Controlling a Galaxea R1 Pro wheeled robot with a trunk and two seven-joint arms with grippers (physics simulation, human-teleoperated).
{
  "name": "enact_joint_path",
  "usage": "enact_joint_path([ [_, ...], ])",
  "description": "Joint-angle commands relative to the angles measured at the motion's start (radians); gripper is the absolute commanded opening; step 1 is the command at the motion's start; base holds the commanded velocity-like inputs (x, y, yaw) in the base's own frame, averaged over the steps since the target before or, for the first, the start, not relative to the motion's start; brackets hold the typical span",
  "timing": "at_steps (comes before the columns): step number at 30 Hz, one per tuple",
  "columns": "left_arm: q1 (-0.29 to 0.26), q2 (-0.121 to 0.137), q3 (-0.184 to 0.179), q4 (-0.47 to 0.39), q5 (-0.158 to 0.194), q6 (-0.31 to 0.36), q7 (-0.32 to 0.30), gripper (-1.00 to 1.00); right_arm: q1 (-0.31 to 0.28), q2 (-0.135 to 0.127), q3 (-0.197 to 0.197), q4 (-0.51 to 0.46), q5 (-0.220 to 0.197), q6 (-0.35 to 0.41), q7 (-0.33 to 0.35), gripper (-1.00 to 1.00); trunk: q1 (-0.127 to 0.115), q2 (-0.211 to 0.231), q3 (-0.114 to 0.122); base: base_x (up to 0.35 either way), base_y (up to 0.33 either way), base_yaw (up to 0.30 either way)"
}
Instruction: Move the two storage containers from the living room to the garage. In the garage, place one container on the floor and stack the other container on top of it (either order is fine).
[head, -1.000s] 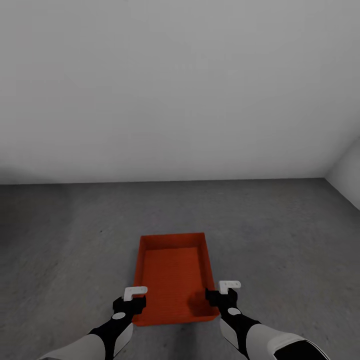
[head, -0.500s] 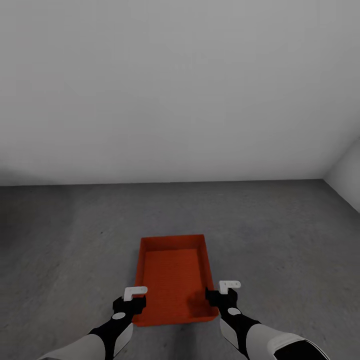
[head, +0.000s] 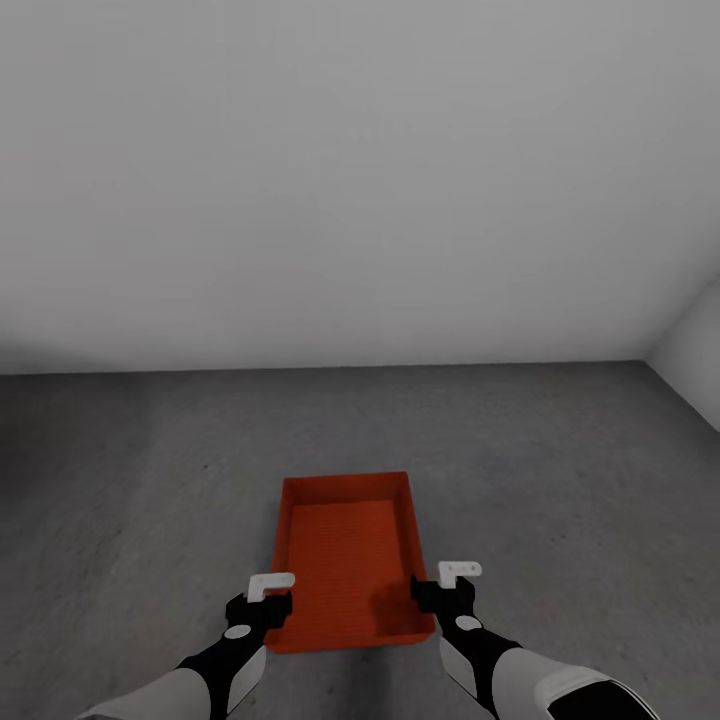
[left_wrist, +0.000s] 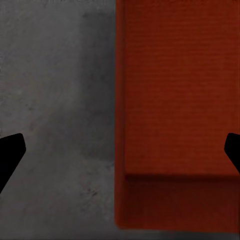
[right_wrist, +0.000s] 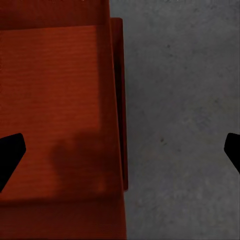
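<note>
On the left of the head view, the left gripper hangs just outside the near left corner of a stack of two orange-red storage containers, its black body pointing down and a white bracket on top. In the left wrist view its fingers stand wide apart, one dark tip at each edge of the picture, with one over the bare floor and the other over the upper container's inside; the bin's left wall runs straight down between them, and nothing is held. The upper container sits flat and upright on the lower one on the dark grey, rough floor of the garage, open at the top, its ribbed bottom bare, its long sides running away from the robot toward the plain white-grey wall. A soft shadow lies on the bin's inner bottom near its right wall. At the right, the right gripper hangs just by the near right corner of the bin, seemingly a little above the rim, though the height is hard to judge. Its fingers are spread wide too, straddling the container's right wall with grey floor on the outer side, gripping nothing.
</note>
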Motion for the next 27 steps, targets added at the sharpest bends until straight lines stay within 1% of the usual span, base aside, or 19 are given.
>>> enact_joint_path([
  [1,-0.001,0.0,-0.009,0.001,0.011,-0.004,0.004,1.0,-0.001,0.0,0.008,0.001,-0.009,-0.004,-0.002,1.0,-0.004,0.007,0.003,0.0,0.0,0.0],
  [27,-0.001,0.0,-0.009,0.002,0.011,-0.004,0.004,1.0,-0.001,0.0,0.008,0.001,-0.009,-0.005,-0.001,1.0,-0.104,0.189,0.084,0.0,0.0,0.0],
])
